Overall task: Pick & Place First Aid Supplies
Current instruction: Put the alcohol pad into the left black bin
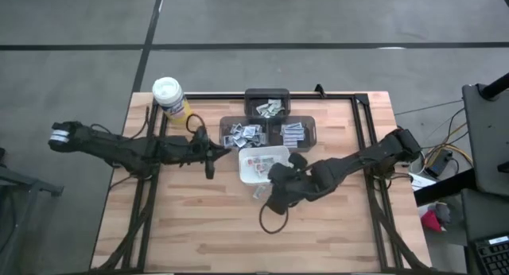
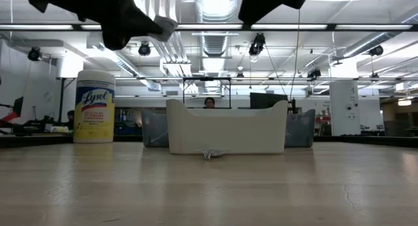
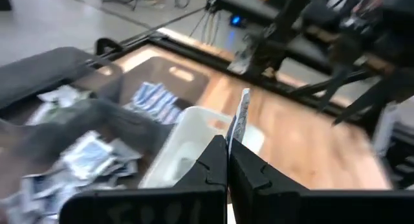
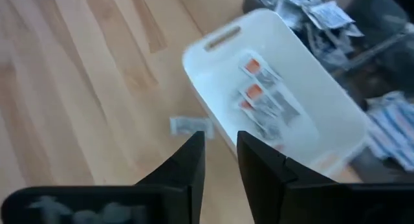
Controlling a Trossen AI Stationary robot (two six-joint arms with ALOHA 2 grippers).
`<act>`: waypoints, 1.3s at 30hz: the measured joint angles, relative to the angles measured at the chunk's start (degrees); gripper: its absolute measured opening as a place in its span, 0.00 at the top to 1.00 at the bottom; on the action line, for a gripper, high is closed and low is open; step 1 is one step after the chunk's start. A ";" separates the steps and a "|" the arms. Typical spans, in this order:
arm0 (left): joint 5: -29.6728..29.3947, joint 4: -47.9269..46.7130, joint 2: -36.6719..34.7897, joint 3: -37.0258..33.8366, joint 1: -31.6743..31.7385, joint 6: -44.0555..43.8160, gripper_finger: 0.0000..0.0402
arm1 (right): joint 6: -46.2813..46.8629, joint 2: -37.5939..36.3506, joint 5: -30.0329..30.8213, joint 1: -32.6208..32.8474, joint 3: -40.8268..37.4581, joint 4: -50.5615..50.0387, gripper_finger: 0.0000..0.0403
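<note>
My left gripper (image 3: pixel 228 160) is shut on one small flat packet (image 3: pixel 243 117) and hangs above the table just left of the white dish (image 1: pixel 263 164). In the low view it shows at the top left with the pale packet (image 2: pixel 163 25). The dish holds a few packets with reddish print (image 4: pixel 259 94). My right gripper (image 4: pixel 220 146) stands open above the table at the dish's near right corner, with nothing between its fingers. A single packet (image 4: pixel 187 125) lies flat on the wood beside the dish's near side (image 1: pixel 258 193). My left gripper pinches the packet by its lower edge (image 3: pixel 234 138) between its two fingertips. The packet stands on edge, sticking out past the fingertips, lifted clear of the table and the dish.
Dark bins (image 1: pixel 268 133) filled with more packets stand just behind the dish, with another (image 1: pixel 266 106) farther back. A yellow canister with a white lid (image 1: pixel 170 97) stands at the far left. A black frame edges the table. Bare wood lies along the near side.
</note>
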 joint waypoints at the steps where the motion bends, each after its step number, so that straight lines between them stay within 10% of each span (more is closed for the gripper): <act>1: 0.33 -2.01 0.32 1.06 0.96 0.70 1.00 | -0.58 -0.34 0.00 0.05 -0.01 -1.29 0.79; 18: 4.24 -18.13 19.03 19.32 12.55 7.52 1.00 | -20.91 -15.40 0.12 0.12 -5.65 -4.91 0.86; 39: 6.89 -42.69 38.24 37.95 22.52 11.80 1.00 | -27.34 -53.19 -5.21 0.09 -42.51 20.21 0.87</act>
